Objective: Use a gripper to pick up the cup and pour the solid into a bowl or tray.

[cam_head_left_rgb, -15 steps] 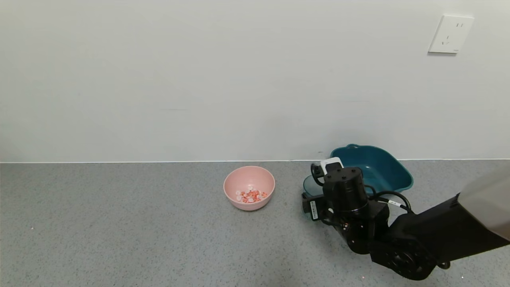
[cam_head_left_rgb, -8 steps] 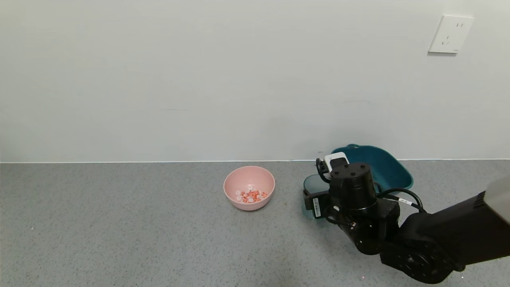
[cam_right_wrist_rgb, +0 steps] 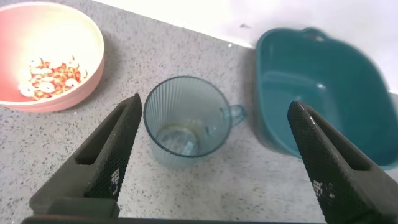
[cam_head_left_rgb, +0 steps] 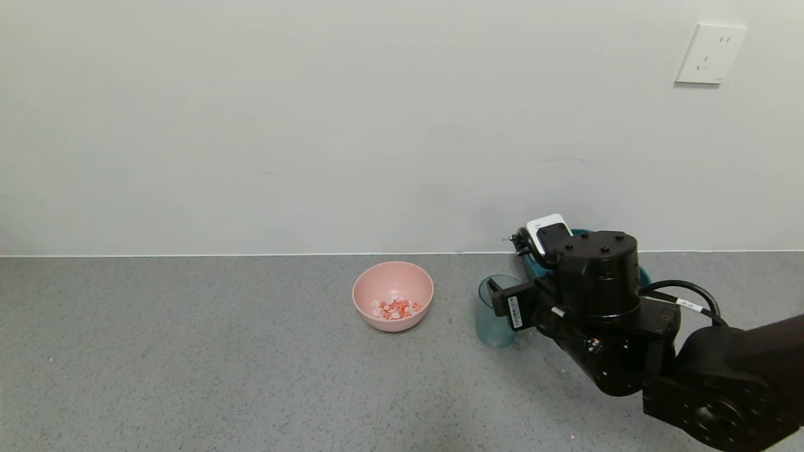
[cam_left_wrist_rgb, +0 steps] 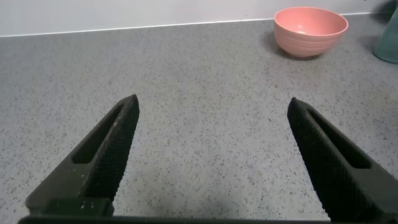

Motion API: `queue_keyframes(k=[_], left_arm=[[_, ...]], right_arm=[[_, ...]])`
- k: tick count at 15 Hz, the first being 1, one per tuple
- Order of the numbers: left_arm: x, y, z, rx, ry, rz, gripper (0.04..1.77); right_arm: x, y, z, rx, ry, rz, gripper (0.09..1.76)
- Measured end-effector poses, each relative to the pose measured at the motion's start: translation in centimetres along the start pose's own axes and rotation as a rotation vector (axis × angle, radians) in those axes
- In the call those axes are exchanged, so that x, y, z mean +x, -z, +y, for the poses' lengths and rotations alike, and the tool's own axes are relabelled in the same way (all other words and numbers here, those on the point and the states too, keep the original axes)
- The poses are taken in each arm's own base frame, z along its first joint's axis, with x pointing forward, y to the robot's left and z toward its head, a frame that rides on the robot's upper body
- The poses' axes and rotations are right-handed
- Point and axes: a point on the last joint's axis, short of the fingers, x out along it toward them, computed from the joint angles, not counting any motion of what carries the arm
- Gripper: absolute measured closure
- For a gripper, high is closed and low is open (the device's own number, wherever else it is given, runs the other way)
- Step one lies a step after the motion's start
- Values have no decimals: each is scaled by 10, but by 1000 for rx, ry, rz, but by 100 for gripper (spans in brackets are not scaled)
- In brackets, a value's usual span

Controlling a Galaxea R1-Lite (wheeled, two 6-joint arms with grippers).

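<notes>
A: Status? Right gripper (cam_right_wrist_rgb: 208, 162) spread wide, holding nothing, above upright cup (cam_right_wrist_rgb: 186, 121). Cup between bowl (cam_head_left_rgb: 392, 295) and tray (cam_right_wrist_rgb: 323, 93). Solid (cam_head_left_rgb: 396, 308) in bowl.

B: Risk: tipping cup if a finger clips rim.

A: Empty cup interior visible from right wrist only. Left gripper (cam_left_wrist_rgb: 211, 162) parked, spread wide.

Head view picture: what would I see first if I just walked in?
You'd probably spot the pink bowl first, mid-counter, with red and white bits in it. Just to its right stands the teal cup, upright and looking empty, with the open right gripper above it, not touching. Behind them, near the wall, sits a dark teal tray. The open left gripper hangs over bare counter, away from everything.
</notes>
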Motion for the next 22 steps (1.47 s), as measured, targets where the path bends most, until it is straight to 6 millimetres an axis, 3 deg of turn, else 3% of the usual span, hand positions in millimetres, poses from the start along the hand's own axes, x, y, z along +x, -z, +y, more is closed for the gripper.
queue_keyframes(k=[7, 16, 22], left_arm=[[0, 0, 0, 0, 0, 0, 9], [0, 0, 0, 0, 0, 0, 9], [0, 0, 0, 0, 0, 1, 9]], right_arm=[[-54, -4, -34, 8, 6, -28, 15], [-128, 28, -84, 4, 37, -9, 15], [-191, 47, -123, -12, 70, 30, 15]])
